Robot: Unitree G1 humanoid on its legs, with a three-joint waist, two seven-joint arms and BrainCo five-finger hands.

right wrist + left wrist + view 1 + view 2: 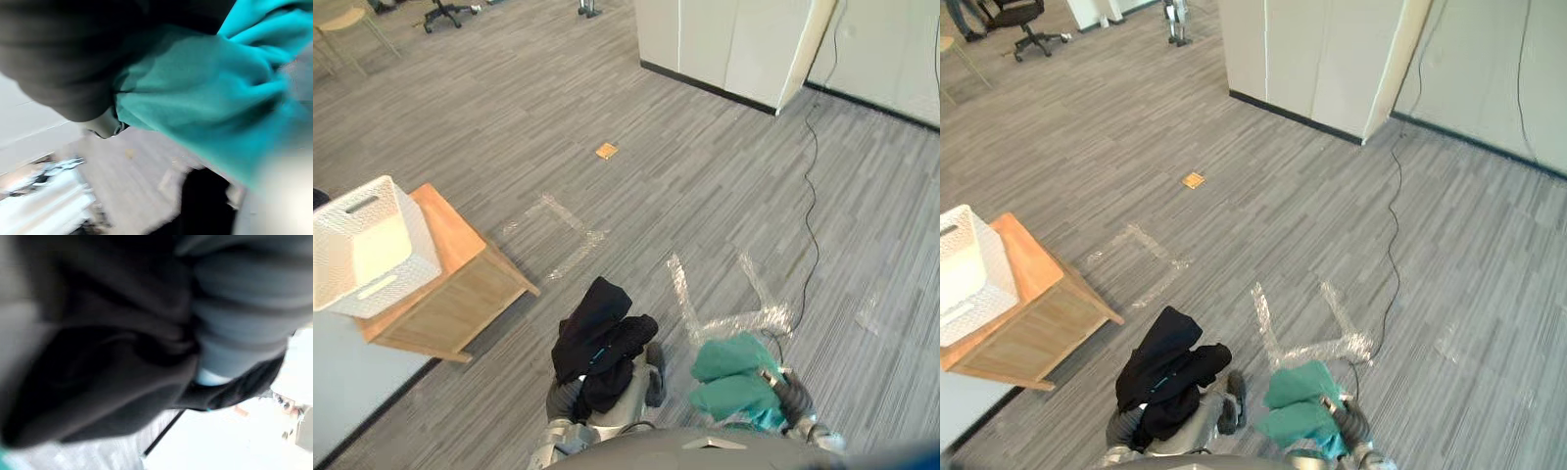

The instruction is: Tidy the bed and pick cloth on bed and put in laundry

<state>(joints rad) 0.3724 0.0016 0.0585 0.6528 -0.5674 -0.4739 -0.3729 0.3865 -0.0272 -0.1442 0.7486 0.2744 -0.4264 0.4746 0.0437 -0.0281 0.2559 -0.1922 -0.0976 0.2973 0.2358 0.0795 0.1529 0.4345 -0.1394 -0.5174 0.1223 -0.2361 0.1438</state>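
A black cloth [597,338] hangs bunched over my left hand [653,377] low in the eye views, held above the floor. In the left wrist view the same black cloth [98,372] lies against the hand's ribbed cover [244,333]. To its right, a teal cloth [729,377] is bundled on my right hand [795,397]. The right wrist view has the teal cloth [205,88] spilling past that hand's dark cover [58,58]. A white slotted laundry basket [382,294] stands on a low wooden table [460,284] at the far left, well apart from both hands.
Grey striped carpet runs ahead, marked with clear tape [744,318] just beyond the cloths. A small orange square [606,150] lies on the floor further out. White cabinets [724,44] stand at the back, and an office chair [445,12] sits at the far left.
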